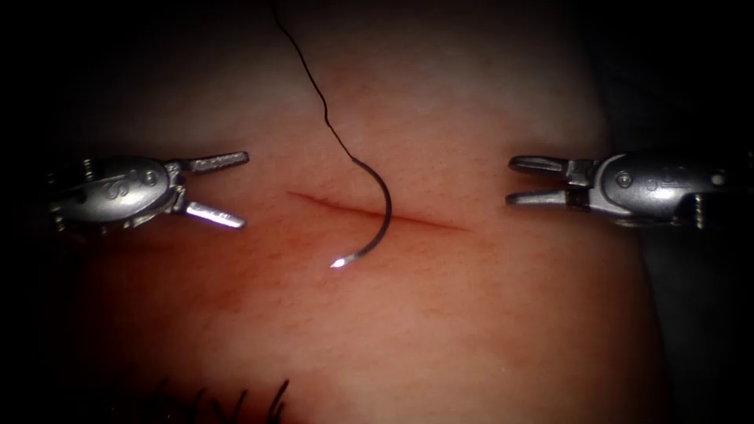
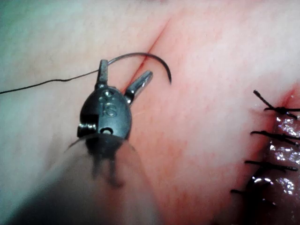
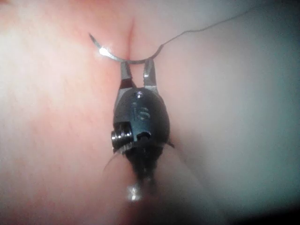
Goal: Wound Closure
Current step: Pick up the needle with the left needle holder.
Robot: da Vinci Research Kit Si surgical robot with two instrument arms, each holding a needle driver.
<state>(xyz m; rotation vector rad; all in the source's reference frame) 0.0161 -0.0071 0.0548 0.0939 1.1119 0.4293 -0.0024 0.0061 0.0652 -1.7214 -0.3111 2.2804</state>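
Observation:
The tissue carries a thin red cut running left to right. A curved needle lies loose on the tissue across the cut, its point toward the near side, not in the tissue. Black thread trails from its far end up and away. My left tool hovers left of the cut, jaws open, holding nothing. My right tool hovers right of the cut, jaws open, holding nothing. The left wrist view has the left tool in front of the needle; the right wrist view has the right tool near the needle.
A row of dark stitches closes another wound with red fluid beside it; their thread ends stick up at the near edge of the endoscope view. The tissue's right edge drops off into dark.

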